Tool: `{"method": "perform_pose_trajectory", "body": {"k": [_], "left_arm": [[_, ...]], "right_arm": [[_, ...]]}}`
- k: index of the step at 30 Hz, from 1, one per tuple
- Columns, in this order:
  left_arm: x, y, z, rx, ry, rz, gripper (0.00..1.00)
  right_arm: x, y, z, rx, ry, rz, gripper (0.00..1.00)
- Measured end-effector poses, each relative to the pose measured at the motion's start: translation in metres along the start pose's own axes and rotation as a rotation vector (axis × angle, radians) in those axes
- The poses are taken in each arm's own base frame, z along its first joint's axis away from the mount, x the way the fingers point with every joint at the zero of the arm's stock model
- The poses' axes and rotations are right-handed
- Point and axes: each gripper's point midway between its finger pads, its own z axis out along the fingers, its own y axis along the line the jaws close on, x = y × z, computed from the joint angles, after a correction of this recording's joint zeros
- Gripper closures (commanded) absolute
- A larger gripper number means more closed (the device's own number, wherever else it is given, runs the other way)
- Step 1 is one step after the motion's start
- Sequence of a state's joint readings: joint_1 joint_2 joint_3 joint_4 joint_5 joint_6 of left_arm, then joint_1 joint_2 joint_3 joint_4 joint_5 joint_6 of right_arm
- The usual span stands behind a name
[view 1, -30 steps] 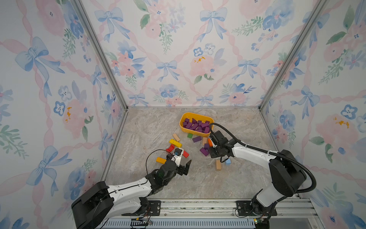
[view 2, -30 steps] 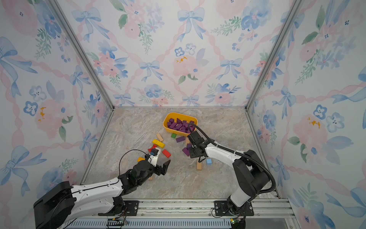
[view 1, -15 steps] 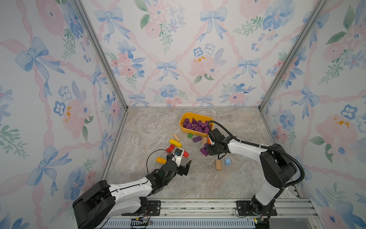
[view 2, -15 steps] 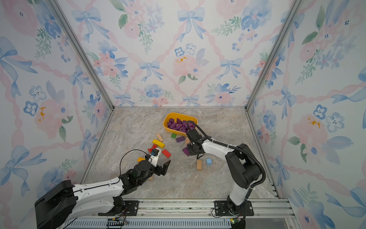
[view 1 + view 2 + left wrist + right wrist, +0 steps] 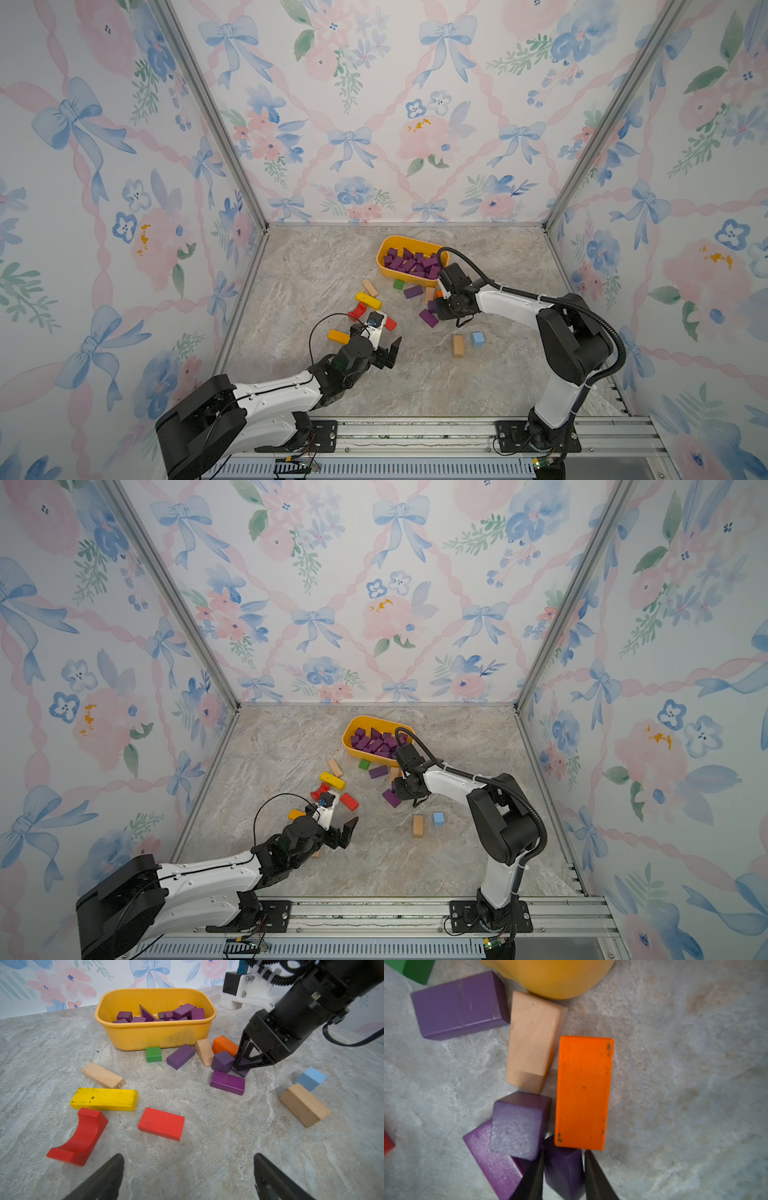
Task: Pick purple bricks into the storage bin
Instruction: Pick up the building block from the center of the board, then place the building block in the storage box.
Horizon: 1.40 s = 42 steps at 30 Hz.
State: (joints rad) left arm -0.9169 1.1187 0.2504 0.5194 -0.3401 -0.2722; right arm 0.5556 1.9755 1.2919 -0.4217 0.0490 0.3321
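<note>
The yellow storage bin (image 5: 399,239) (image 5: 365,719) (image 5: 158,1032) stands at the back of the table, with several purple bricks (image 5: 409,264) (image 5: 182,1012) inside. In front of it lie loose purple bricks: a bar (image 5: 180,1056) (image 5: 458,1004), a cube (image 5: 222,1061) (image 5: 517,1126) and a second bar (image 5: 227,1082) (image 5: 428,318). My right gripper (image 5: 565,1153) (image 5: 442,309) (image 5: 239,1068) points down at the table, shut on a small purple brick (image 5: 563,1172) beside the cube. My left gripper (image 5: 189,1157) (image 5: 384,338) hovers open over bare table nearer the front, holding nothing.
An orange brick (image 5: 583,1093) and a tan wedge (image 5: 531,1043) touch the purple cluster. Nearby lie a green cube (image 5: 153,1054), tan bar (image 5: 102,1075), yellow bar (image 5: 104,1098), red arch (image 5: 81,1136), red slab (image 5: 161,1123), tan block (image 5: 304,1104) and light blue cube (image 5: 310,1078).
The right gripper's jaws have narrowed onto the small purple brick, and the right arm's elbow has swung a little to the left. The left arm has barely moved.
</note>
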Motion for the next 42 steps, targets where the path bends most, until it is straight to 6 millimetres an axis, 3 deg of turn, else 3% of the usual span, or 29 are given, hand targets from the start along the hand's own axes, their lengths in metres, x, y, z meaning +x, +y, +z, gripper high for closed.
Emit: {"method": "perform_pose_trajectory", "body": {"k": [19,25,30,36,42], "left_arm": [[0.007,0.001,0.003,-0.007,0.021,0.011,0.02],[0.010,0.001,0.004,-0.010,0.032,0.015,0.02],[0.010,0.003,0.005,-0.019,0.032,0.016,0.02],[0.010,0.004,0.005,-0.026,0.031,0.016,0.02],[0.010,0.004,0.005,-0.029,0.030,0.016,0.02]], "right_arm": [[0.002,0.003,0.007,-0.011,0.015,-0.004,0.82],[-0.007,0.005,-0.008,-0.021,-0.018,-0.002,0.84],[-0.033,0.010,-0.039,-0.044,-0.094,0.005,0.84],[-0.096,0.018,-0.072,-0.086,-0.235,0.038,0.85],[-0.140,0.015,-0.068,-0.098,-0.292,0.079,0.86]]}}
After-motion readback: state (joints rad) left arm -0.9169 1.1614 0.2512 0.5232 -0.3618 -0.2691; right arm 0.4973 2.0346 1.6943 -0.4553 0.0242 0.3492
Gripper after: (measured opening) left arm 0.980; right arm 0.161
